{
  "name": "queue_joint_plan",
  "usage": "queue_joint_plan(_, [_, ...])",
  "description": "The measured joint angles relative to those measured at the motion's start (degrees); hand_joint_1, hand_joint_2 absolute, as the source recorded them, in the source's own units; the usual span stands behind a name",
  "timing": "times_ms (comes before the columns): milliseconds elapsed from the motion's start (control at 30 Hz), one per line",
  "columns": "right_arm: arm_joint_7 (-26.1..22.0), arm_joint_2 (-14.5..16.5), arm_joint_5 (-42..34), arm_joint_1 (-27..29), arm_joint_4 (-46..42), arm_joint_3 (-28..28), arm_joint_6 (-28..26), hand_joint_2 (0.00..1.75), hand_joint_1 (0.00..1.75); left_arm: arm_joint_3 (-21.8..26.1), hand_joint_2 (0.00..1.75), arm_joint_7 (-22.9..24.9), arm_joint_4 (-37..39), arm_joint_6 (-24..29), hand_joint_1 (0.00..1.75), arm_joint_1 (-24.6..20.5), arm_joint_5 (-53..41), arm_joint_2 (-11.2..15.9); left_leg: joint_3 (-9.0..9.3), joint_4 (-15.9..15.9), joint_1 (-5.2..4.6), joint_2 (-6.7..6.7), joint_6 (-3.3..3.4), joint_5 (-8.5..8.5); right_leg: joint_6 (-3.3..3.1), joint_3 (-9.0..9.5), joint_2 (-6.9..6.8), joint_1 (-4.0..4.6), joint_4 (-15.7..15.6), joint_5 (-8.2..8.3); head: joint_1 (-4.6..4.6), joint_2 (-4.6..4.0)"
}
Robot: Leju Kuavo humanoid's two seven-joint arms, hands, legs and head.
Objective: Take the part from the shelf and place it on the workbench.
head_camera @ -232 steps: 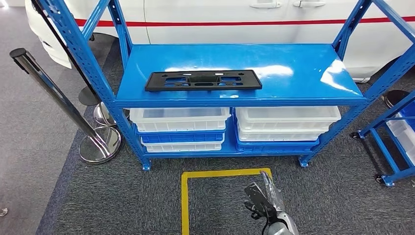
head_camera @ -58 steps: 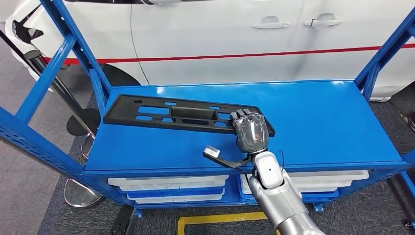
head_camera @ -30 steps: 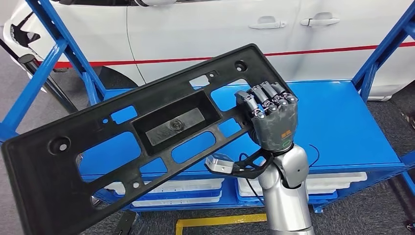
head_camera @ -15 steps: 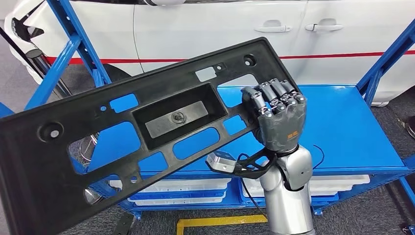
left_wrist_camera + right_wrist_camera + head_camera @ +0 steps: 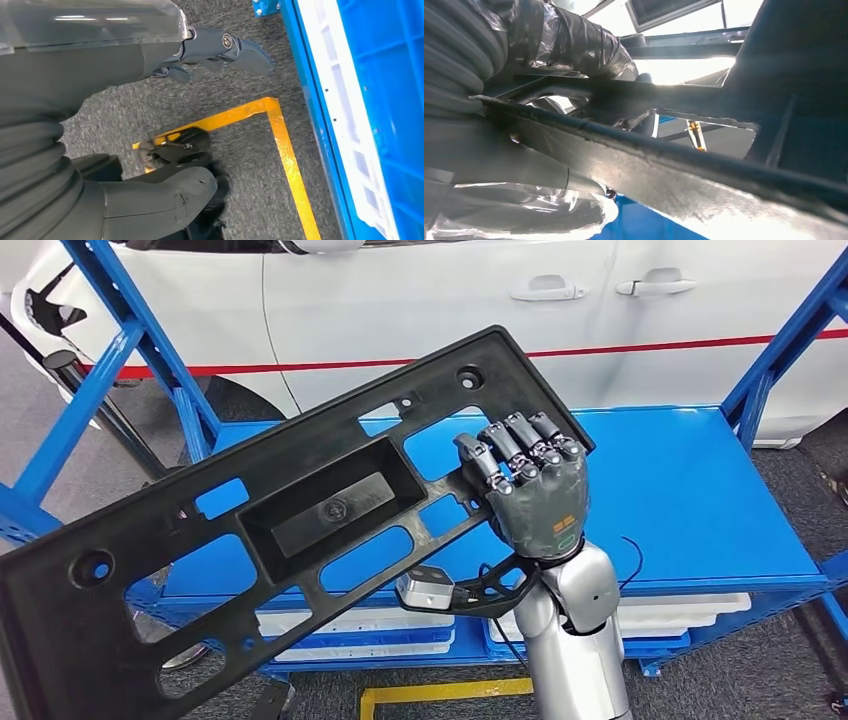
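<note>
Nearest to me is the black plastic mounting plate (image 5: 300,530), lifted clear of the shelf and tilted, its long axis running from low at my left up to high at the right. My right hand (image 5: 530,502) has its fingers curled over the plate's upper right end, so nearly the whole length hangs out to the left of the grip, unsupported. From the right wrist view I see the plate's edge (image 5: 684,165) crossing close in front of the hand, clamped in it. My left hand (image 5: 150,150) hangs low beside the body over the yellow floor marking (image 5: 280,145), fingers apart and holding nothing. Behind the plate is the blue shelf (image 5: 680,490), and beyond that a white car (image 5: 450,320) with a red stripe. I judge the carry turns on that long overhang: swinging toward the workbench, the free left end could catch the shelf's blue upright (image 5: 140,330).
</note>
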Motion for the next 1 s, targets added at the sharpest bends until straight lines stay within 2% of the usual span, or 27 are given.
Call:
queue_joint_plan(67, [0.10,0.00,-0.09,0.00,0.04,0.78,0.00,1.75,1.75,0.09,1.75,0.69,-0.01,0.00,0.00,-0.15,0.05,-0.07,3.31,-6.88,-0.24,-0.02,0.51,2.35,0.37,-0.02,0.05,0.16,0.07,-0.05,0.01,0.00])
queue_joint_plan(100, [0.16,0.00,-0.16,0.01,0.04,1.18,0.00,1.75,1.75,0.14,1.75,1.00,-0.01,-0.04,0.00,-0.18,0.09,-0.09,3.95,-8.35,-0.38,-0.04,0.78,2.56,0.64,-0.07,0.06,0.22,0.06,-0.02,0.01,0.00])
queue_joint_plan(200, [0.29,-0.01,-0.28,0.02,0.04,2.10,-0.01,1.75,1.75,0.20,1.75,1.50,-0.01,-0.22,0.00,-0.09,0.19,-0.16,4.14,-9.02,-0.41,-0.09,1.61,2.80,1.53,-0.03,0.05,0.20,-0.02,0.02,0.01,0.00])
queue_joint_plan(233, [0.30,-0.01,-0.28,0.02,0.04,2.32,-0.02,1.75,1.75,0.21,1.75,1.57,-0.01,-0.28,0.00,-0.10,0.20,-0.22,4.26,-9.30,-0.28,-0.04,1.98,3.05,1.79,-0.25,0.04,0.20,0.63,-0.59,0.02,0.00])
queue_joint_plan(300, [0.29,-0.02,-0.34,0.09,0.04,2.63,-0.02,1.75,1.75,0.23,1.75,1.71,-0.01,-0.43,0.00,-0.17,0.20,-0.38,4.38,-9.68,-0.07,0.09,2.62,3.52,2.15,-2.07,0.03,0.19,5.05,-3.65,0.04,0.00])
queue_joint_plan(367, [0.29,-0.09,-0.45,0.34,0.05,2.87,-0.02,1.75,1.75,0.25,1.75,1.91,-0.01,-0.67,0.00,-0.14,0.20,-0.48,4.09,-9.48,-0.16,0.15,2.83,3.65,2.34,-5.34,0.03,0.18,12.46,-7.46,0.04,0.00])
queue_joint_plan(400, [0.29,-0.13,-0.49,0.51,0.06,3.02,-0.02,1.75,1.75,0.25,1.75,2.00,-0.01,-0.81,0.00,-0.08,0.19,-0.51,3.89,-9.29,-0.19,0.16,2.84,3.66,2.41,-6.45,0.02,0.17,15.04,-8.30,0.04,0.00])
queue_joint_plan(433, [0.29,-0.17,-0.48,0.65,0.07,3.21,-0.02,1.75,1.75,0.26,1.75,2.06,-0.01,-0.97,0.00,-0.02,0.17,-0.55,3.69,-9.08,-0.21,0.15,2.84,3.66,2.44,-6.63,0.02,0.13,15.70,-8.03,0.04,0.00])
queue_joint_plan(467, [0.29,-0.19,-0.40,0.73,0.07,3.41,-0.02,1.75,1.75,0.26,1.75,2.09,-0.01,-1.11,0.00,0.02,0.12,-0.61,3.52,-8.86,-0.21,0.12,2.82,3.65,2.40,-5.64,0.01,0.07,14.00,-6.69,0.04,0.00])
queue_joint_plan(533, [0.38,-0.20,-0.21,0.75,0.07,3.85,-0.02,1.75,1.75,0.27,1.75,2.09,-0.01,-1.36,0.00,0.04,-0.04,-0.72,3.23,-8.38,-0.27,0.02,2.67,3.56,2.21,-1.66,0.02,-0.04,6.59,-3.21,0.03,0.00])
queue_joint_plan(567, [0.42,-0.19,-0.12,0.75,0.07,4.05,-0.02,1.75,1.75,0.27,1.75,2.08,-0.01,-1.44,0.00,0.03,-0.15,-0.75,3.04,-8.09,-0.36,-0.02,2.48,3.52,2.06,-0.12,0.05,0.01,3.44,-2.05,0.02,0.00])
queue_joint_plan(600, [0.48,-0.19,-0.07,0.76,0.07,4.21,-0.02,1.75,1.75,0.27,1.75,2.08,-0.01,-1.49,0.00,0.03,-0.25,-0.77,2.83,-7.88,-0.44,-0.04,2.22,3.55,1.90,0.69,0.10,0.08,1.56,-1.49,0.02,0.00])
queue_joint_plan(700, [0.55,-0.18,0.02,0.79,0.07,4.49,-0.02,1.75,1.75,0.28,1.75,2.08,-0.01,-1.51,0.00,0.08,-0.42,-0.79,2.40,-7.78,-0.40,-0.06,1.21,3.93,1.05,0.43,0.21,0.27,0.77,-0.80,0.02,0.00])
queue_joint_plan(733, [0.56,-0.17,0.03,0.79,0.07,4.59,-0.02,1.75,1.75,0.28,1.75,2.08,-0.01,-1.51,0.00,0.11,-0.44,-0.80,2.17,-7.43,-0.32,-0.05,0.88,3.44,0.66,0.29,0.13,0.21,0.55,-0.41,0.02,0.00])
queue_joint_plan(767, [0.57,-0.16,0.03,0.78,0.07,4.72,-0.01,1.75,1.75,0.28,1.75,2.08,-0.01,-1.55,0.00,0.11,-0.45,-0.80,1.75,-6.35,-0.22,-0.04,0.56,2.20,0.25,0.08,0.01,0.10,0.31,0.02,0.01,0.00])
queue_joint_plan(800, [0.58,-0.15,0.02,0.77,0.07,4.87,-0.01,1.75,1.75,0.28,1.75,2.08,-0.01,-1.63,0.00,0.10,-0.46,-0.80,1.04,-4.22,-0.12,-0.03,0.27,0.17,-0.07,-0.25,-0.12,-0.01,0.12,0.47,0.00,0.00])
queue_joint_plan(867, [0.65,-0.13,-0.02,0.76,0.11,5.08,0.00,1.75,1.75,0.28,1.75,2.08,-0.01,-1.81,0.00,0.10,-0.49,-0.80,-0.74,2.05,0.05,0.00,-0.26,-4.68,-0.38,-1.25,-0.28,0.02,0.10,1.30,-0.02,0.00])
queue_joint_plan(900, [0.72,-0.13,-0.01,0.77,0.17,5.14,0.00,1.75,1.75,0.28,1.75,2.10,0.00,-1.89,0.00,0.12,-0.51,-0.80,-1.21,4.67,0.10,0.00,-0.42,-6.26,-0.39,-1.88,-0.33,0.05,0.15,1.74,-0.01,0.00])
queue_joint_plan(933, [0.83,-0.13,0.10,0.78,0.26,5.15,0.00,1.75,1.75,0.28,1.75,2.14,0.00,-1.91,0.00,0.13,-0.56,-0.80,-0.89,5.68,0.11,0.00,-0.51,-6.79,-0.35,-2.54,-0.36,0.06,0.22,2.20,-0.01,0.00])
queue_joint_plan(967, [0.97,-0.13,0.32,0.79,0.33,5.16,0.00,1.75,1.75,0.28,1.75,2.19,0.00,-1.93,0.00,0.13,-0.66,-0.80,0.46,4.64,0.11,0.01,-0.51,-6.33,-0.29,-3.22,-0.37,0.06,0.32,2.68,-0.01,0.00])
queue_joint_plan(1000, [1.11,-0.13,0.57,0.79,0.38,5.16,0.00,1.75,1.75,0.27,1.75,2.27,0.00,-1.94,0.00,0.10,-0.79,-0.80,2.78,1.69,0.10,0.01,-0.43,-5.16,-0.19,-3.85,-0.35,0.06,0.43,3.14,-0.02,0.00])
